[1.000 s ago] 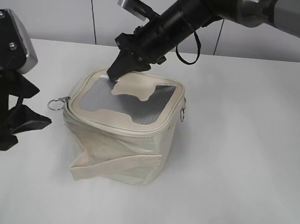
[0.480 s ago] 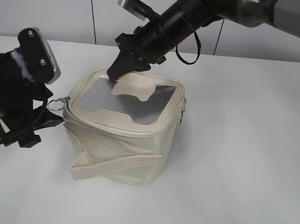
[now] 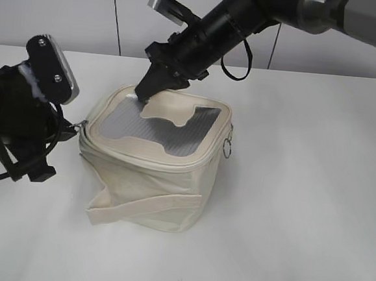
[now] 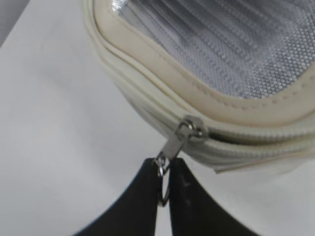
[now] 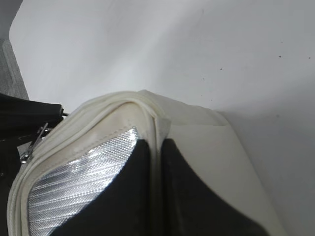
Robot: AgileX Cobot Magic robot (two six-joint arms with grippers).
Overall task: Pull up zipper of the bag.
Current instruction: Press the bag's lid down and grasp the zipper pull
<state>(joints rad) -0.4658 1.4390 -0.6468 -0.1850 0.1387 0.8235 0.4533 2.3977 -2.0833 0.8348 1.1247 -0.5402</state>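
A cream fabric bag [image 3: 152, 167] sits on a white table [image 3: 300, 208], its lid panel [image 3: 156, 128] grey-silver with fine ribbed stripes — edged in cream. The zipper [image 4: 246, 142] track is cream; its slider [image 4: 192, 129] and ring pull are silver metal. Both grippers — left [image 4: 164, 184] and right [image 5: 156, 162] — show black fingers.

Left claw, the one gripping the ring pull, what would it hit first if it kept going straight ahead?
Probably the small silver zipper slider, then the cream fabric bag. The left claw is shut on the metal ring pull and points at that corner; depth is unclear.
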